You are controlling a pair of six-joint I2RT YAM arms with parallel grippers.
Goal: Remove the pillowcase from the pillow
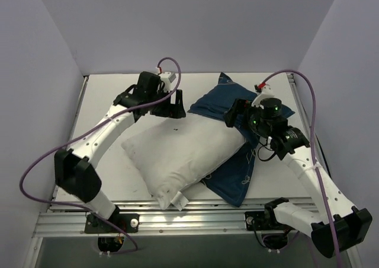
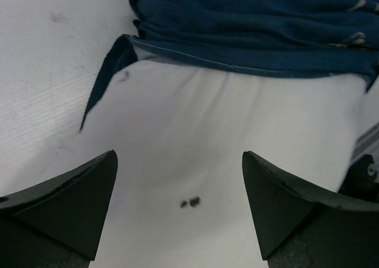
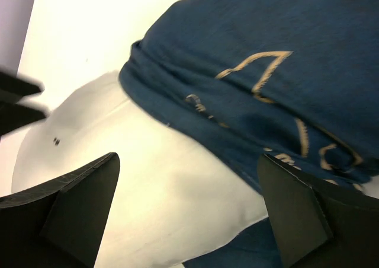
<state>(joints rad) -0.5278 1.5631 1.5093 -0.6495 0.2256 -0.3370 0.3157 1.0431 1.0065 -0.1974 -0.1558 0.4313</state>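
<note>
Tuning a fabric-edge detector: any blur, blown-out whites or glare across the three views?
Top external: sharp, evenly lit, soft shadow beside the pillow. Left wrist: pillowcase folds motion-blurred, pillow whites dull grey, its own fingers sharp. Right wrist: mostly sharp, only the other gripper's fingers blurred, pillowcase drawings clear, table washed out.

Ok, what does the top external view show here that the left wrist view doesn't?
Only the top external view shows the left arm and right arm whole, the pillow's small tag at its near end, and the pillowcase spreading out from under the pillow's right side. Only the left wrist view shows the pillowcase's stacked folds up close and its hem turned out at one corner. Both show the left gripper open over bare white pillow, with the pillowcase bunched at the far end.
</note>
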